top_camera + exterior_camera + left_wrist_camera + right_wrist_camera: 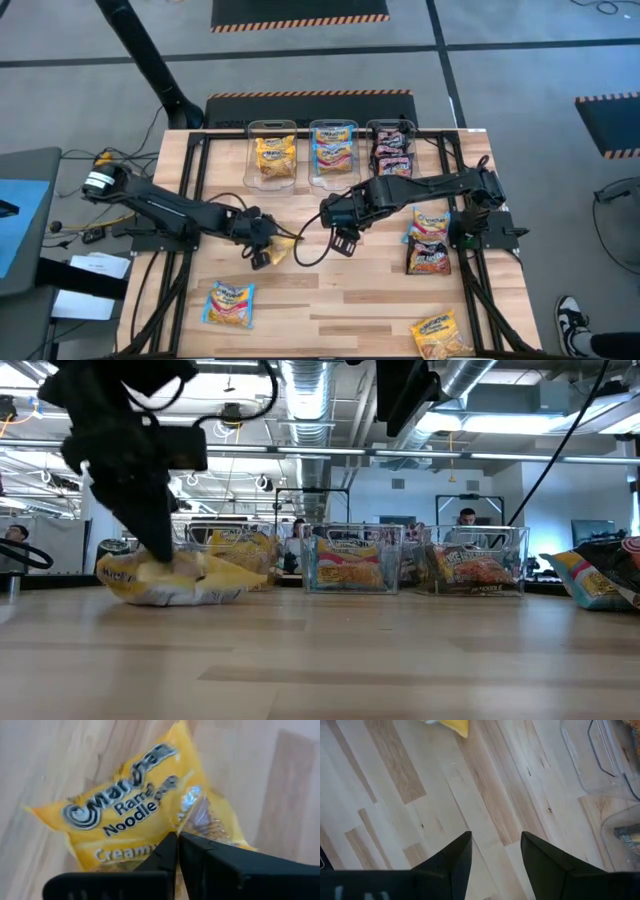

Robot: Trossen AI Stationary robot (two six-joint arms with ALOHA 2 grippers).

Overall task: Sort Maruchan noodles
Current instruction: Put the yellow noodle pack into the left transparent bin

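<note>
My left gripper [262, 248] is down at the table's middle left, shut on a yellow Maruchan packet [135, 815] that also shows in the low view [185, 580] and the high view [284, 247]. My right gripper [345, 240] hovers open just right of it over bare wood [495, 845]. The corner of the yellow packet [452, 726] shows ahead of the right gripper's fingers. Loose packets lie flat on the table: a blue-pink one [230, 303], a yellow one [440, 335], a yellow-blue one [430, 222] and a maroon one [430, 258]. My left gripper pinches the yellow packet between its two fingertips [170, 847], at the wrapper beside the clear seam [192, 812]. It comes from above, slanting down from the table's left [140, 510]. The packet is crumpled under the fingers, and its underside [170, 596] rests on the table.
Three clear bins stand in a row at the far edge: one with yellow packets [272, 155], one with blue-pink packets [333, 150] and one with maroon packets [393, 150]. A black cable [305, 255] loops between the two grippers. Bare wood lies near the front centre [340, 310].
</note>
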